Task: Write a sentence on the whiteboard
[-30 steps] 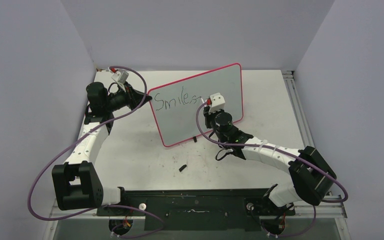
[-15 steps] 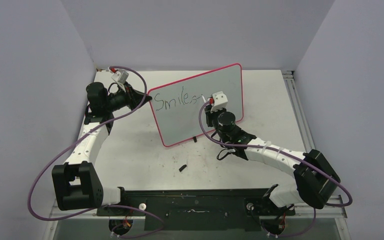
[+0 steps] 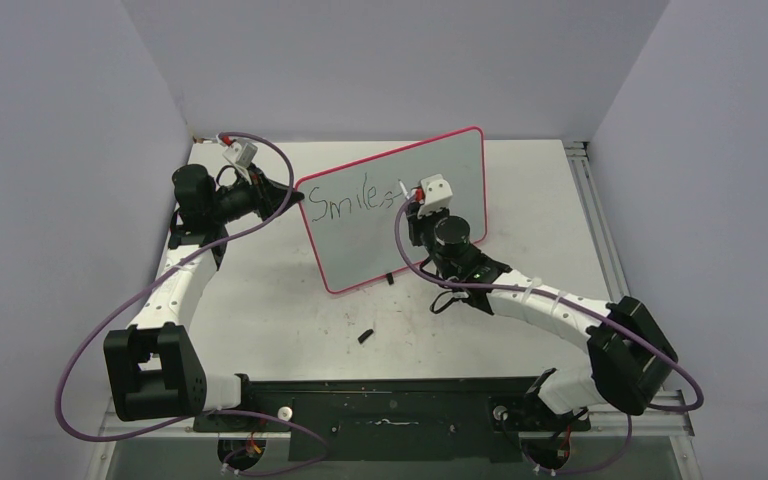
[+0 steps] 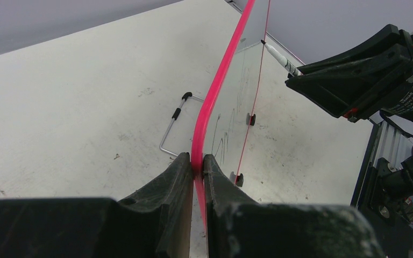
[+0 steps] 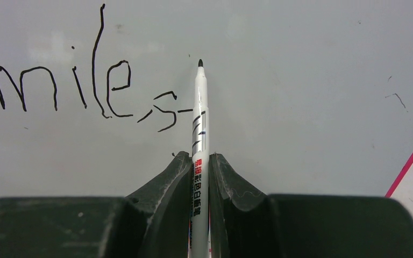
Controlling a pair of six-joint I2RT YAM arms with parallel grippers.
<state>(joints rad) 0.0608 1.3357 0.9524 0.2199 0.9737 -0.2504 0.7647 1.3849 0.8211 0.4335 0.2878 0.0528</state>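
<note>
The whiteboard [image 3: 370, 235] stands tilted on the table, pale grey face with a pink-red rim, "Smiles" and a short dash written along its top. My left gripper [image 3: 294, 196] is shut on the board's left rim [image 4: 198, 161]. My right gripper [image 3: 410, 212] is shut on a white marker [image 5: 199, 134], its black tip pointing at the board face [image 5: 301, 80] above and right of the dash. The tip looks at or just off the surface; I cannot tell if it touches. In the left wrist view the marker [image 4: 279, 58] reaches the board edge-on.
A small black marker cap [image 3: 365, 335] lies on the scuffed white tabletop [image 3: 260, 310] in front of the board. The board's wire stand [image 4: 172, 126] and black feet [image 4: 251, 119] show behind and under it. Grey walls close in the back and sides.
My right gripper has moved the marker up from the end of the dash toward the board's top. The left gripper and board have not moved.
</note>
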